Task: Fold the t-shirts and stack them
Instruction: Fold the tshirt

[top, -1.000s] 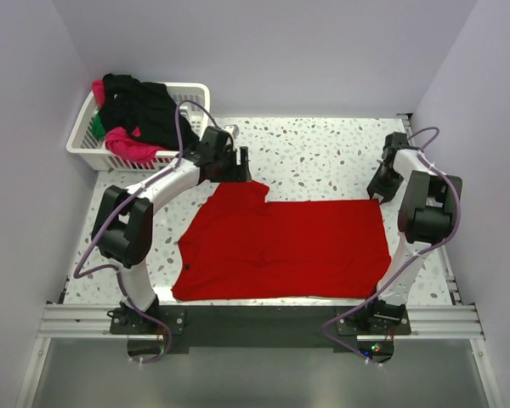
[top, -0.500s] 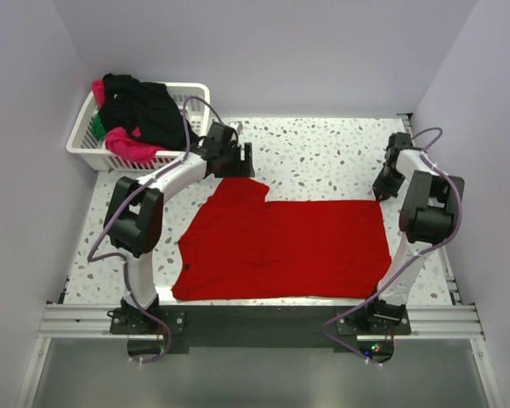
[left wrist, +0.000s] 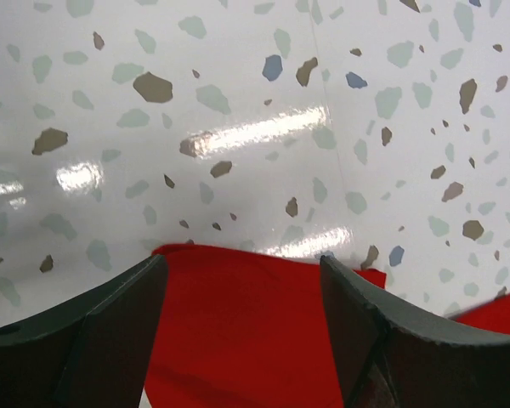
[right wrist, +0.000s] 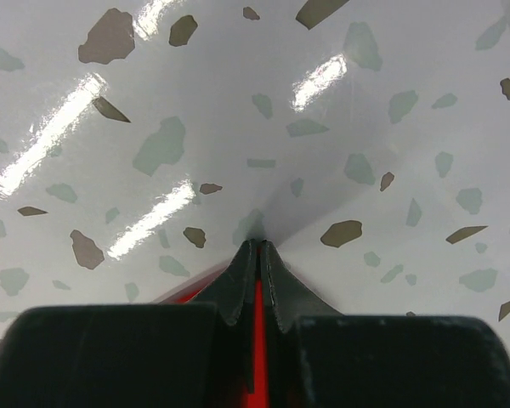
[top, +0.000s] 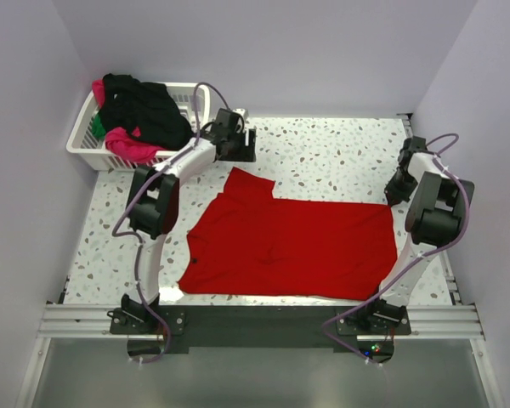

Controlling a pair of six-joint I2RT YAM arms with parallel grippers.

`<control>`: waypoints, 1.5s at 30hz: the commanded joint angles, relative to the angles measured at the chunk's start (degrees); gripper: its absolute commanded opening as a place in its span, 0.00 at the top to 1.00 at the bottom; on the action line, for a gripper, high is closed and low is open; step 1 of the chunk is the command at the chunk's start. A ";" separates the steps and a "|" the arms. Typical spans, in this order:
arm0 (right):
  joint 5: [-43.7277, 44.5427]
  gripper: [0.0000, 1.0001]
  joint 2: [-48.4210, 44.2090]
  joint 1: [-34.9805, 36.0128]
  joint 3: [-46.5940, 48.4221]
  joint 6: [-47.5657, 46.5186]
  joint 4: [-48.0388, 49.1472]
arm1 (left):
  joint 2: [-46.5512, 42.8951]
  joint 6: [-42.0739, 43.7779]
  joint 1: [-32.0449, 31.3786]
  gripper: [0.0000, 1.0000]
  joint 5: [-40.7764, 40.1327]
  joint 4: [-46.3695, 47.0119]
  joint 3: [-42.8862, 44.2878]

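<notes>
At the far left corner of the red shirt (top: 297,246), the left gripper (left wrist: 240,265) now stands with its fingers spread apart and the cloth's edge lying loose between them. A second ago it sat closer in, over that corner. On the right side, the right gripper (right wrist: 257,248) is pinched tight on a sliver of red at the shirt's far right corner.

We see that both arms have reached farther out, and the whole shirt has slid a little to the right. It lies spread on the table (top: 323,144), partly folded. The black shirt (top: 140,106) and the pink shirt (top: 127,144) wait in the basket (top: 81,146) at far left.

We judge this was a straightening pull — the next fold has yet to begin, and the left gripper would need a fresh hold for it.
</notes>
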 commanded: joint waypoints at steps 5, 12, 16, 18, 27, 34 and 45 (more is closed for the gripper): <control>0.09 1.00 -0.79 -0.39 -0.40 -0.88 -1.15 | 7.47 3.62 1.60 0.27 -1.15 -0.62 10.21; -0.35 1.00 -0.35 -0.39 0.40 -0.71 -1.50 | 9.86 4.06 1.77 0.33 -3.62 -2.99 12.07; -0.88 1.00 -0.26 -0.39 0.22 -0.18 -1.42 | 8.98 3.62 1.77 0.35 -7.92 -3.25 10.14; -1.05 1.00 -0.09 -0.39 0.13 -0.09 -1.33 | 8.37 3.09 1.69 0.35 -9.15 -3.25 9.00; -1.49 1.00 0.27 -0.39 0.40 0.52 -1.50 | 7.40 0.72 1.69 0.44 -9.77 -4.22 6.18; -1.49 1.00 0.44 -0.39 0.48 0.44 -1.50 | 6.26 -0.69 1.60 0.50 -9.15 -4.75 5.03; -2.02 1.00 0.35 -0.39 0.04 0.61 -1.33 | 4.15 -1.31 1.69 0.58 -7.23 -3.79 1.61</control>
